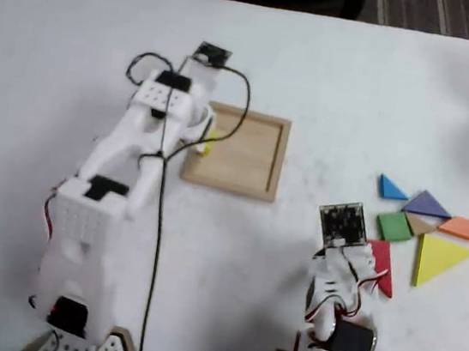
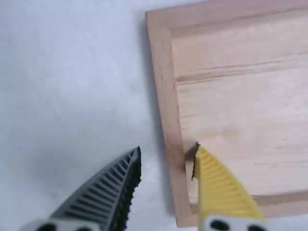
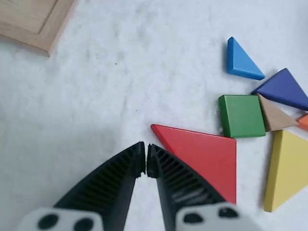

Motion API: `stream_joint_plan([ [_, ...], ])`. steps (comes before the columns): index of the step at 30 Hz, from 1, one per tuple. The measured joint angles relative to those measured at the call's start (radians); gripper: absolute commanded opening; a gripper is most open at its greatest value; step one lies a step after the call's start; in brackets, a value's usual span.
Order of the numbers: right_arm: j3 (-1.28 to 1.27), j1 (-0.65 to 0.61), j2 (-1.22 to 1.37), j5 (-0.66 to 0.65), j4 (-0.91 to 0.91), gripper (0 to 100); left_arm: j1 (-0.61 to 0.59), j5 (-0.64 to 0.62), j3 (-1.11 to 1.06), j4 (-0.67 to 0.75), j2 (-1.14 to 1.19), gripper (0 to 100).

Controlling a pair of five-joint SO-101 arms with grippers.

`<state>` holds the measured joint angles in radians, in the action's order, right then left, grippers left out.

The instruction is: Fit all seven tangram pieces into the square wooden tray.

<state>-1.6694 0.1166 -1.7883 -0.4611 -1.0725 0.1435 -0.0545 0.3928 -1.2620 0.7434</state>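
My left gripper (image 2: 167, 149) stands open and empty astride the wooden tray's (image 2: 231, 96) left rim, one finger inside, one over the white table (image 2: 57, 72). The tray holds no pieces. Right of the tray, my right gripper (image 3: 146, 154), pinched shut on nothing, is just beside the red triangle (image 3: 207, 154), whose sharp corner points toward the tray. The green square (image 3: 241, 115) and the rest lie farther out.
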Motion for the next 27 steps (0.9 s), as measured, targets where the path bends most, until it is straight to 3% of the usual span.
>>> stream_joint_plan([
  [4, 0.0, 0.0, 0.0, 0.0, 0.0, 1.9, 0.026, -0.003, 0.089, -0.083, 0.044, 2],
  [13, 0.0, 0.002, 0.0, 0.0, 0.0, 1.9, 0.051, -0.009, 0.084, -0.204, 0.046, 2],
  [18, 0.0, 0.0, 0.0, 0.0, 0.0, 1.9, 0.054, -0.026, -0.118, -0.204, -0.095, 2],
  [27, 0.0, 0.002, 0.0, 0.0, 0.0, 1.9, 0.055, -0.14, -0.76, 0.157, -0.568, 2],
])
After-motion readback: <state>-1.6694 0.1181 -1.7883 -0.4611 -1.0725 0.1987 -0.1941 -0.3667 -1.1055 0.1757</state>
